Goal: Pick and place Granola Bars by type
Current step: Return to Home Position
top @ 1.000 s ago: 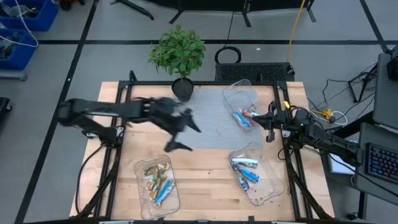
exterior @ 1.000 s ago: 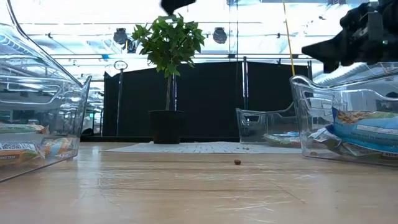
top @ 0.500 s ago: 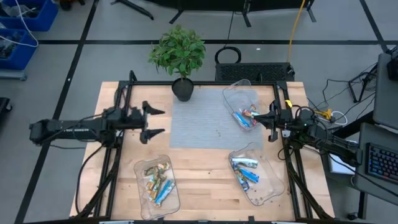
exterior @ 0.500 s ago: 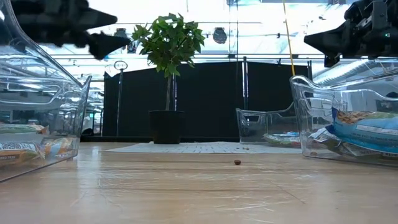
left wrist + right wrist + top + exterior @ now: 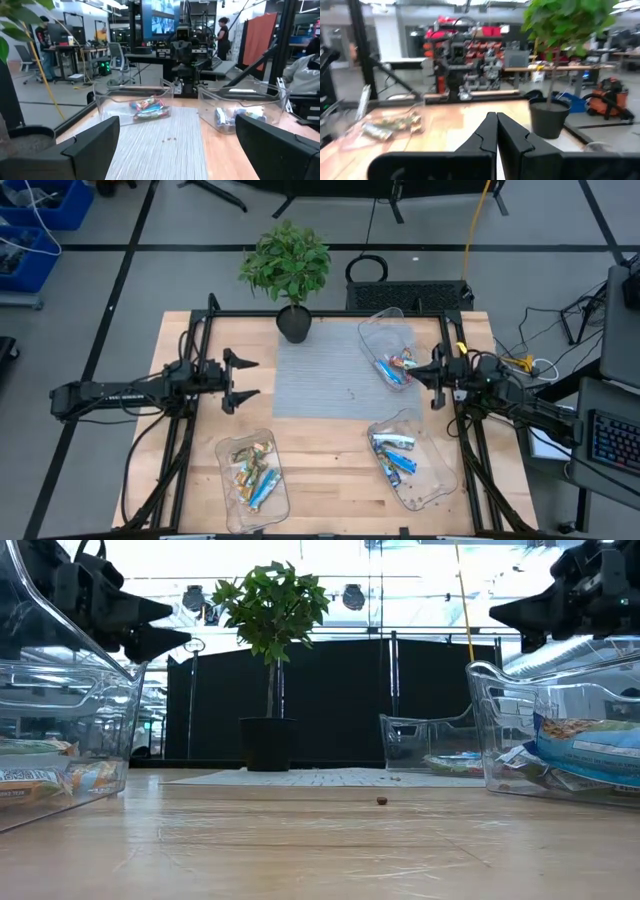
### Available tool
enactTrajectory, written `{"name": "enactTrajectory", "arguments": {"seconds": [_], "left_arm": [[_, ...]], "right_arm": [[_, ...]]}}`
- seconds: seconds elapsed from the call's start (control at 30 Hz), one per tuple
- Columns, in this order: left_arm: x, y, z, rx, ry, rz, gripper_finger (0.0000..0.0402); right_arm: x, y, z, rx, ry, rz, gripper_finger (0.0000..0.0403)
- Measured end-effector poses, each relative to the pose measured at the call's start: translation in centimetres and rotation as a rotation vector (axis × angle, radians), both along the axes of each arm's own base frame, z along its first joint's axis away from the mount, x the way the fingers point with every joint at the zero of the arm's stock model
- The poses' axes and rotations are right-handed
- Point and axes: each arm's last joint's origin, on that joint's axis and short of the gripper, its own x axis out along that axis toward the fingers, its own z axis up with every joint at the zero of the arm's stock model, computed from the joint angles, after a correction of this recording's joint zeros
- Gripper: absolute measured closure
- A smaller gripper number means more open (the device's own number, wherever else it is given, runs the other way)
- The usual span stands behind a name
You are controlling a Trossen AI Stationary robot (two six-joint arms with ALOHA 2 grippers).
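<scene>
Beside overlapping, hard-to-count Granola Bars (image 5: 393,367), right fingers (image 5: 487,132) tight together, empty; across, left fingers (image 5: 87,147) wide apart, empty.

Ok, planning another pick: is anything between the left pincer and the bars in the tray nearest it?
Nothing visible does. The open left pincer hovers apart from the clear tray; only bare tabletop lies between, and the tray's walls ring the granola bars.

The left gripper (image 5: 248,378) hangs at the left side on a low, outstretched arm, fingers (image 5: 92,145) spread wide. The right gripper (image 5: 432,374) faces it from the right, its fingers (image 5: 487,132) seemingly pressed together.
</scene>
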Motion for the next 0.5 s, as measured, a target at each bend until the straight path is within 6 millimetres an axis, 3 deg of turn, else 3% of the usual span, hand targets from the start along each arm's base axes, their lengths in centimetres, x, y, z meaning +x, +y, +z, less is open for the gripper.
{"name": "enactTrajectory", "arguments": {"seconds": [0.27,0.5], "left_arm": [[0.0,0.0,-0.6,0.02,0.06,0.001,0.0005],[-0.2,0.0,-0.3,0.034,0.033,0.011,0.0005]], "right_arm": [[0.0,0.5,-0.3,-0.028,0.031,0.166,0.0403],[0.4,0.1,-1.1,-0.019,-0.063,0.084,0.0403]]}}
